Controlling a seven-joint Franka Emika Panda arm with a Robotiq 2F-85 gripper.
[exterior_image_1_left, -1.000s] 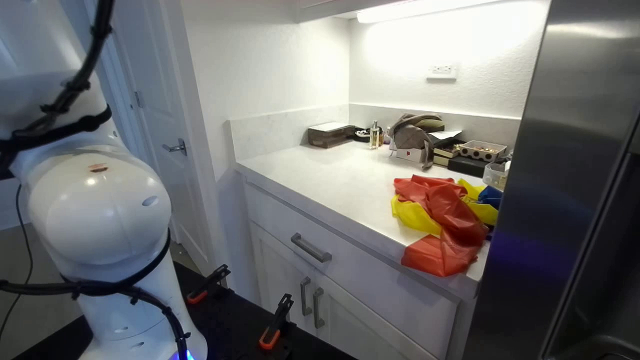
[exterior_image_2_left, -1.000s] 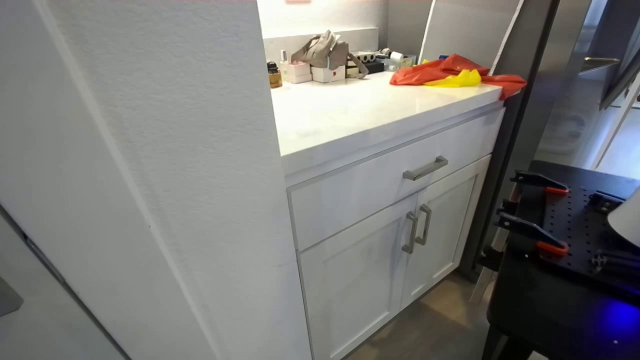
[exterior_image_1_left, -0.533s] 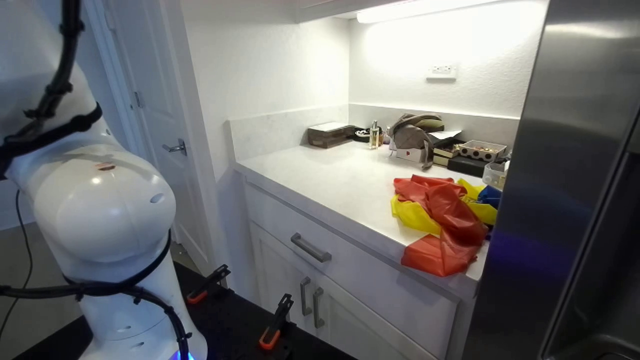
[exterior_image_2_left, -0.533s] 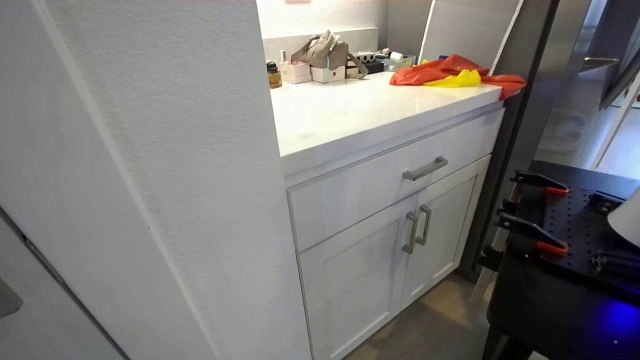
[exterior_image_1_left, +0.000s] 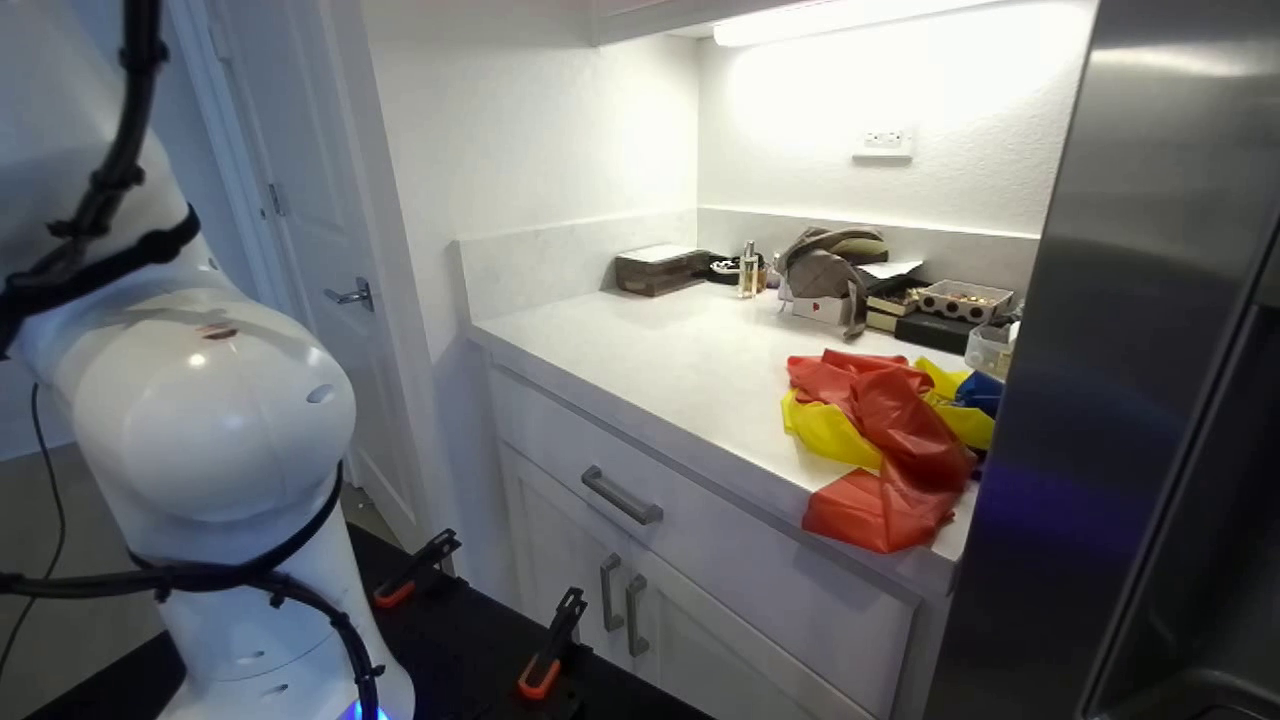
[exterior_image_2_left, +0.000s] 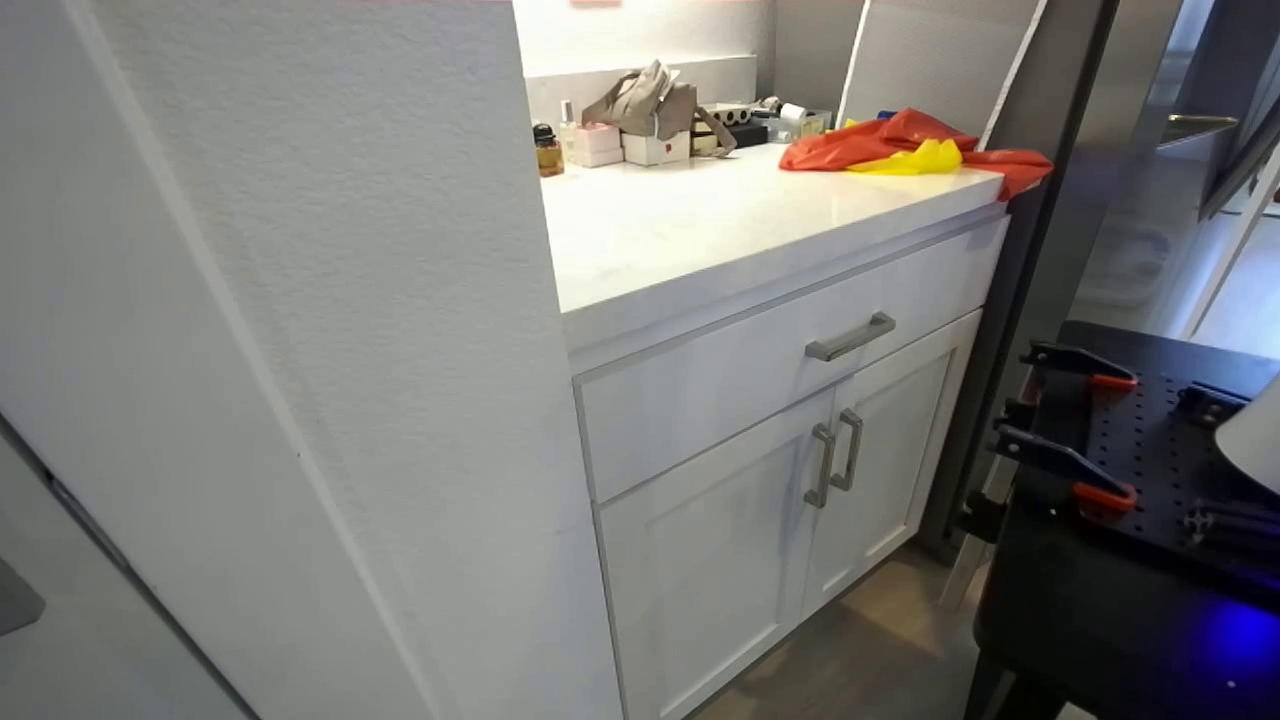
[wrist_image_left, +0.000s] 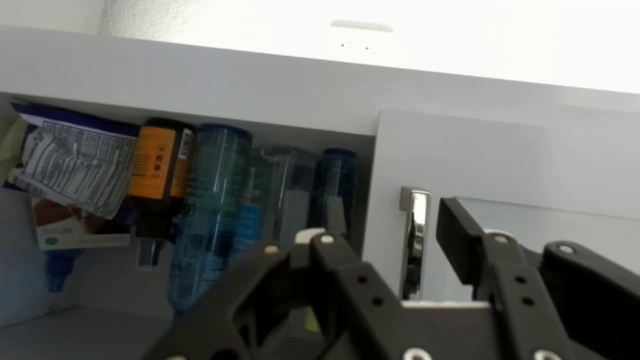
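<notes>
Jaws apart, the gripper (wrist_image_left: 394, 227) clasps nothing; a metal bar handle (wrist_image_left: 417, 235) shows between them
Right of centre in the wrist view, the metal bar handle looks nearer the right-side jaw, so an off-centre pinch could knock it or slip. It juts from the cabinet door (wrist_image_left: 500, 150), long axis near-vertical in the frame. Farther back, at left, bottles (wrist_image_left: 215, 165) occupy the cabinet compartment (wrist_image_left: 120, 295).

No words I can read, barcode (wrist_image_left: 186, 143) and tiny symbols (wrist_image_left: 157, 167) on the orange label (wrist_image_left: 150, 175) of a dark bottle (wrist_image_left: 156, 215), print (wrist_image_left: 90, 142) too fine for me on a packet (wrist_image_left: 82, 162) beside it, green mark (exterior_image_2_left: 669, 149) on a white box (exterior_image_2_left: 648, 150)
</notes>
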